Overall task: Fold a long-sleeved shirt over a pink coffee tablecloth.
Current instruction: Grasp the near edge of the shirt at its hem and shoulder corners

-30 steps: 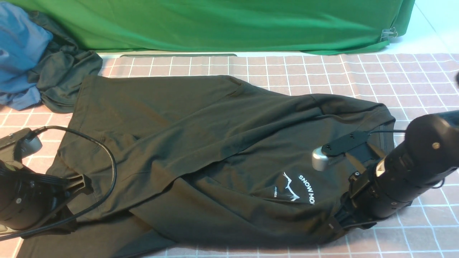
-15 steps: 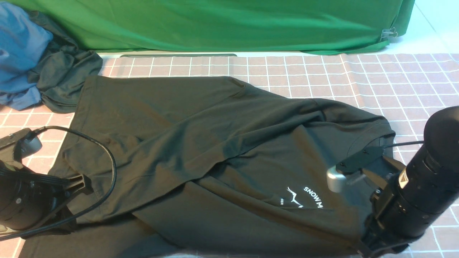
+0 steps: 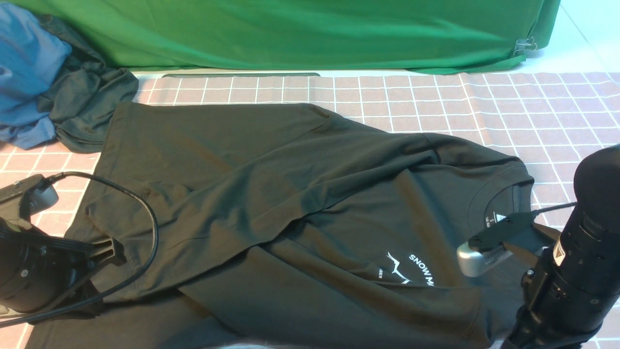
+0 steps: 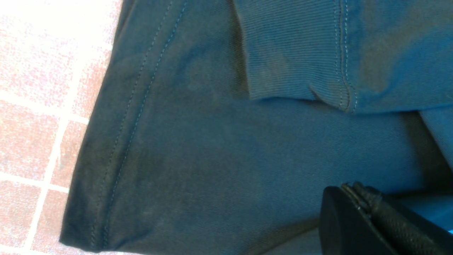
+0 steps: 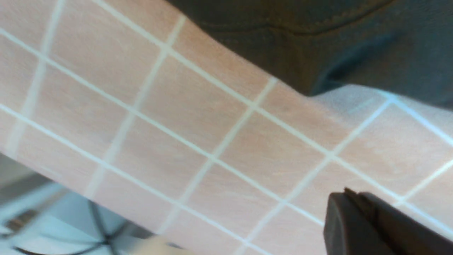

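Observation:
The black long-sleeved shirt [image 3: 290,208] lies spread and partly folded on the pink coffee tablecloth [image 3: 533,106]. Its collar with the white neck label [image 3: 495,220] points right, and the white mountain print [image 3: 409,269] faces up. My left gripper [image 3: 111,246] sits low at the shirt's left end. In the left wrist view that gripper [image 4: 348,191] is shut, just above the shirt's fabric [image 4: 212,159]. My right arm [image 3: 571,281] stands at the near right corner, its fingers out of the front view. The right gripper [image 5: 348,196] is shut over bare tablecloth [image 5: 177,124], apart from the shirt's edge [image 5: 354,46].
A bright green cloth [image 3: 290,34] hangs along the far edge. A blue garment [image 3: 29,72] bunched with a dark grey-green one [image 3: 92,106] lies at the far left. The left arm's cable [image 3: 150,213] loops over the shirt. The table's near edge [image 5: 53,198] shows at the lower left of the right wrist view.
My right arm has pulled back toward the near right corner, drawing the shirt's chest that way at first. The collar and neck label are now uncovered. The left arm has not moved.

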You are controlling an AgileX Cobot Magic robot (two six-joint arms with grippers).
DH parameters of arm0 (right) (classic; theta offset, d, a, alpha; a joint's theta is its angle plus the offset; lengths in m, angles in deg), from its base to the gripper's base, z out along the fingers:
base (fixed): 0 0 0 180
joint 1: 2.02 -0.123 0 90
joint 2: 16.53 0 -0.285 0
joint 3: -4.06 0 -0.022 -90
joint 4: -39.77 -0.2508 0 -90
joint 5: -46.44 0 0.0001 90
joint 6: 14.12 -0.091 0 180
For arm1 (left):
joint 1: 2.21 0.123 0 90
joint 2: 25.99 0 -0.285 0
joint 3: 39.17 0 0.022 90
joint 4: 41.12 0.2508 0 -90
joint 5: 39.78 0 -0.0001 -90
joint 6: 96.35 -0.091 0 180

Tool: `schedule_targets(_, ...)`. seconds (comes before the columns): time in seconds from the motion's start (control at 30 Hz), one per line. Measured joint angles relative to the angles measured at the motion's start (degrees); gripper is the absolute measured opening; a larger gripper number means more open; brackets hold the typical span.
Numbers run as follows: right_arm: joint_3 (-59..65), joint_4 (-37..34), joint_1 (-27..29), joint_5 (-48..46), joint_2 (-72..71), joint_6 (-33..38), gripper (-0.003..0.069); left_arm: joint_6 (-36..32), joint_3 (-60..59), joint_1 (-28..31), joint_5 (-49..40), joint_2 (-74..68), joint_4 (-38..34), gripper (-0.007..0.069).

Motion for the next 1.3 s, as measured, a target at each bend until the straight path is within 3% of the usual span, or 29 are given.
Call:
schedule_targets(0.1, 0.0, -4.4, -0.7, 0.5, 0.0, 0.5, 0.0251, 0.0, 0.0, 0.0, 0.0, 0.0, 0.0, 0.0014)
schedule_targets(0.13, 0.0, -5.1, -1.6, 1.4, 0.0, 0.8, 0.0346, 0.0, 0.0, 0.0, 0.0, 0.0, 0.0, 0.0014)
schedule_targets(0.23, 0.0, -5.1, -3.8, 4.3, 0.3, 0.1, 0.0485, 0.0, 0.0, 0.0, 0.0, 0.0, 0.0, 0.0014)
schedule_targets(0.3, 0.0, -5.1, -4.4, 6.0, 1.3, -1.6, 0.052, 0.0, 0.0, 0.0, -0.1, 0.0, -0.1, 0.0014)
schedule_targets(0.5, 0.0, -4.0, -4.5, 10.9, 5.1, -4.8, 0.0529, 0.8, 0.0, 0.0, -4.4, 0.0, 0.5, 0.0014)
schedule_targets(0.7, 0.0, -1.4, -4.5, 13.1, 5.5, -6.7, 0.0531, 7.3, 0.0, 0.0, -12.0, 0.0, 7.9, 0.0014)
schedule_targets(0.93, 0.0, -0.8, -4.5, 13.4, 5.6, -6.8, 0.0531, 11.6, -1.1, 0.0, -13.0, 0.0, 11.9, 0.002)
schedule_targets(1.13, 0.0, -0.7, -4.5, 14.2, 5.6, -5.1, 0.0531, 21.5, -3.9, 0.1, -13.1, 0.0, 22.4, 0.0143)
schedule_targets(1.3, 0.0, -0.7, -4.5, 15.3, 5.6, -3.4, 0.0532, 22.9, -4.0, 0.1, -10.8, -0.4, 22.3, 0.03)
